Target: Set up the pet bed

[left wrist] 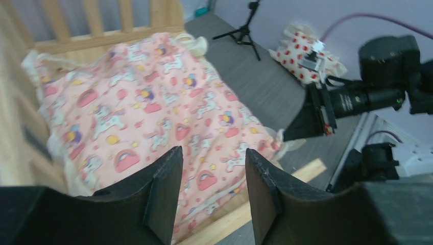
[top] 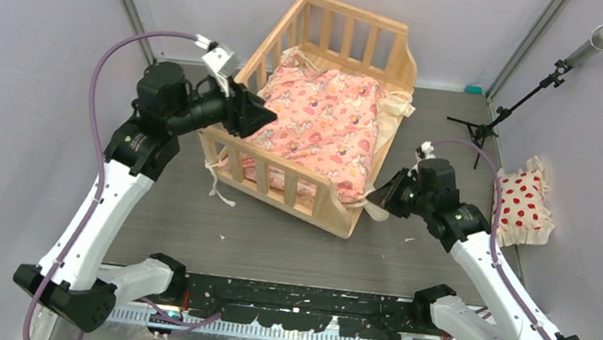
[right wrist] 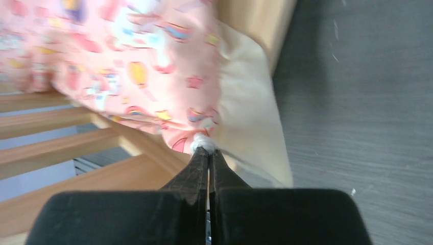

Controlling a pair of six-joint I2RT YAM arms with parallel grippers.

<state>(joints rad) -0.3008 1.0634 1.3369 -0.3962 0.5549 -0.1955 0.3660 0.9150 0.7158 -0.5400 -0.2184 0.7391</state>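
Looking from above, only the top view takes in the whole light natural-wood slatted pet bed [top: 401,65]. It stands a little askew on the grey worktop [top: 271,244], mid-width and toward the far edge. That view also shows a small white pillow with red dots [top: 523,206] at the worktop's right edge, well apart from the bed, and a black tripod stand [top: 496,116] near the far right corner.

The right wrist view gives what the overhead one cannot. The right end effector [right wrist: 208,150] is clenched on a white tuft at the corner of the pink cartoon-print fabric cushion [top: 321,120], where the cushion droops over the bed's wooden edge beside a cream flap. The left wrist view shows the left end effector [left wrist: 212,163] released, its fingers [left wrist: 163,184] apart with nothing between them.

The cushion lies inside the bed and fills most of its base, with cream ties spilling over the rails.

The left arm rises from the near left corner, bends at the elbow and reaches rightward over the bed's left rail. The right arm leans in from the near right corner to the bed's near right corner.
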